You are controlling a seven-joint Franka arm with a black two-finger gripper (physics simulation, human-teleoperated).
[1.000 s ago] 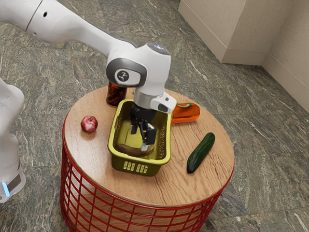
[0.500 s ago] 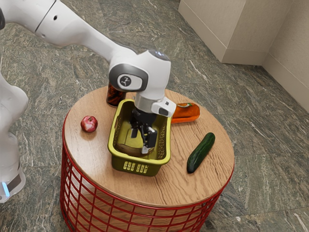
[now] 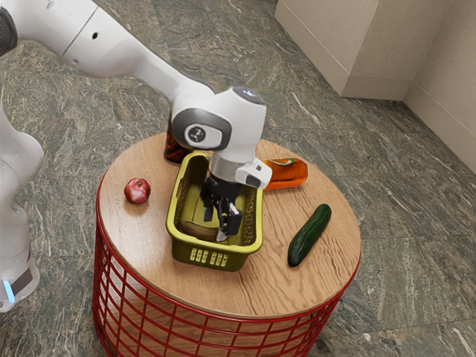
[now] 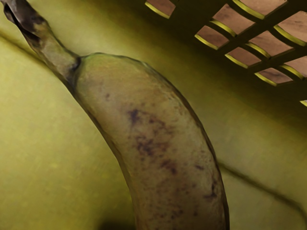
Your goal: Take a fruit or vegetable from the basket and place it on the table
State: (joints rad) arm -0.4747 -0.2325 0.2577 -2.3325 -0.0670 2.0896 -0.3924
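My gripper [image 3: 222,222] is down inside the yellow-green basket [image 3: 174,204], its two black fingers apart. On the basket's floor a brownish banana [image 3: 198,231] lies at the near end, partly hidden by the fingers and the front rim. Seen from the wrist view, the banana [image 4: 153,129] is spotted and curved, its dark stem against the yellow basket floor [image 4: 53,158]. It lies under the hand; no grip on it can be seen.
Around the basket on the round wooden table [image 3: 279,286] are a red onion-like item [image 3: 137,191], a green cucumber [image 3: 309,235], an orange piece of produce [image 3: 286,175] and a dark jar [image 3: 175,146] partly behind the arm.
My hand has sunk lower in the basket and shifted slightly toward the exterior view's right. The fingers remain apart, and the basket and surrounding items have stayed put.
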